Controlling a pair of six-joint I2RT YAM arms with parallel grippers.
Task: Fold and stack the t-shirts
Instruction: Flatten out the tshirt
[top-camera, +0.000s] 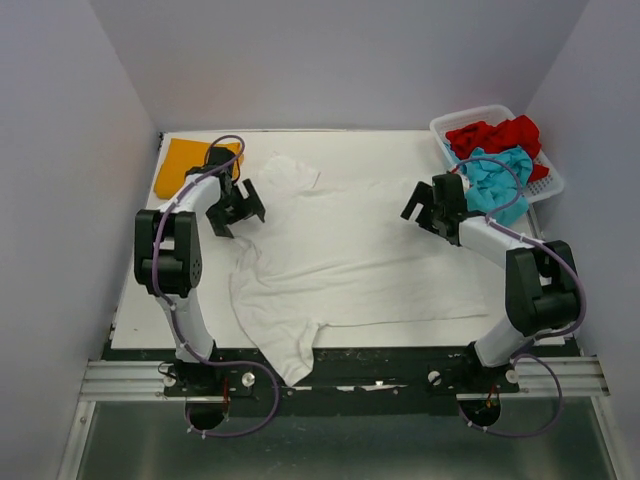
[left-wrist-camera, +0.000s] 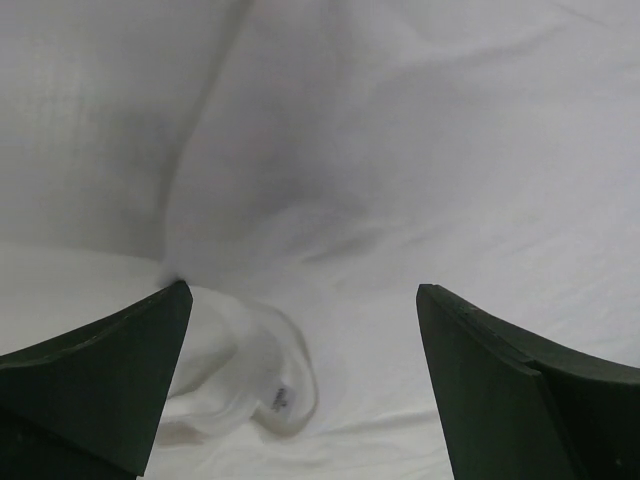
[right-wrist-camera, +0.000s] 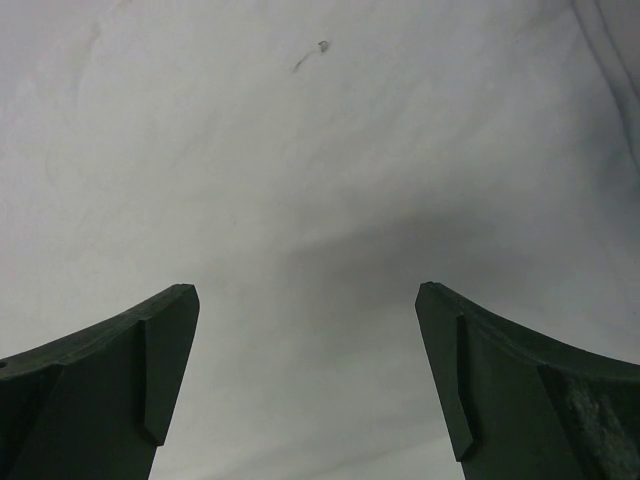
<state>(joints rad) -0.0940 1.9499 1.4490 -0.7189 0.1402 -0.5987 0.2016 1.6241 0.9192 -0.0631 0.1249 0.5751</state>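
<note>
A white t-shirt (top-camera: 340, 255) lies spread over the middle of the table, one sleeve hanging over the near edge. My left gripper (top-camera: 240, 207) is open above its left side, near the collar (left-wrist-camera: 262, 385) with its small label. My right gripper (top-camera: 428, 208) hovers open over the shirt's right part; its wrist view shows plain white cloth (right-wrist-camera: 320, 180) between the fingers. An orange-yellow t-shirt (top-camera: 185, 165) lies folded at the far left corner. Red (top-camera: 497, 135) and teal (top-camera: 497, 180) t-shirts sit bunched in the basket.
The white lattice basket (top-camera: 548, 180) stands at the far right corner, close behind the right arm. Grey walls close in the table on three sides. A metal rail (top-camera: 350, 375) with the arm bases runs along the near edge.
</note>
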